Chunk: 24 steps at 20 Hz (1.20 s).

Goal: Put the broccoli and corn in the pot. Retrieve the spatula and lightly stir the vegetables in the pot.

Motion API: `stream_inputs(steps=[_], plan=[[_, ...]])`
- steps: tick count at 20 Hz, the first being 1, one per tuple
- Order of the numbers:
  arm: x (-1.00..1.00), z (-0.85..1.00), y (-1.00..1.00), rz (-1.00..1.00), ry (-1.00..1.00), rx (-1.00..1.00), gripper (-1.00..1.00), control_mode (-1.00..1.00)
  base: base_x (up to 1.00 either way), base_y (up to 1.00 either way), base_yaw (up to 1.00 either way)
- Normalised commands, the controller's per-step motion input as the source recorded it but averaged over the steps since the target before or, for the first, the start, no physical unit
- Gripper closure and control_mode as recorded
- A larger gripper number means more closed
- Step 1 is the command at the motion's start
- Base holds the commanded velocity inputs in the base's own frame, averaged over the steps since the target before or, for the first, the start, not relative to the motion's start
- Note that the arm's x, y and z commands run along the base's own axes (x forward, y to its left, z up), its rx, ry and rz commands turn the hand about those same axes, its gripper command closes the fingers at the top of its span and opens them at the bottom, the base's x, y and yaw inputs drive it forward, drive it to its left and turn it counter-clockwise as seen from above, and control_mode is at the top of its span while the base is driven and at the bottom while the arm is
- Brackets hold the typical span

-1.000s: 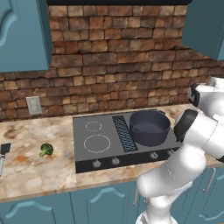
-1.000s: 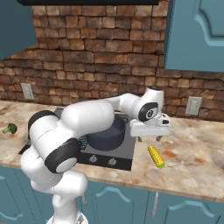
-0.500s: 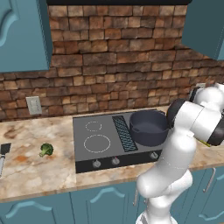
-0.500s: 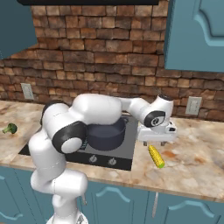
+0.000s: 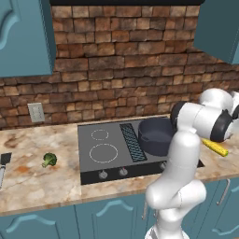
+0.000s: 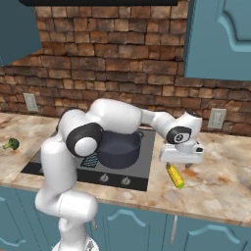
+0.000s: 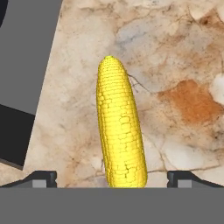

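The end effector (image 7: 112, 177) hangs over the corn (image 7: 120, 124), its 2 fingertips spread wide to either side of the cob — not touching it. The corn lies flat on the counter (image 6: 220, 181), just right of the cooktop (image 6: 139, 174). The pot (image 6: 117, 147) sits on the cooktop's right burner. The broccoli (image 5: 49, 159) and spatula (image 5: 3, 162) lie on the counter well left of the cooktop — spatula farthest.

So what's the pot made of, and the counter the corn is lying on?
The pot looks like dark blue-grey metal with a dull finish and a thick rim, though that's a guess. The counter looks like polished stone, maybe marble or granite: beige with rusty blotches and thin veins. The corn shows rows of yellow kernels.
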Motion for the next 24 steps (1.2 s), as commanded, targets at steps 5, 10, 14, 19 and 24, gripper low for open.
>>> stream_inputs(steps=[5,10,14,19,24], plan=[[-0.02,-0.29,-0.07,0.0,0.01,0.0,-1.0,-1.0,0.0,0.0,0.0],[-0.07,-0.32,0.0,0.08,0.02,0.0,-1.0,-1.0,0.0,0.0,0.0],[-0.05,-0.39,0.0,0.11,0.01,0.0,-1.0,-1.0,0.0,0.0,0.0],[-0.08,-0.42,0.0,0.07,0.0,0.0,-1.0,-1.0,0.0,0.0,0.0],[0.0,-0.08,0.0,0.0,0.01,0.0,1.0,-1.0,0.0,0.0,0.0]])
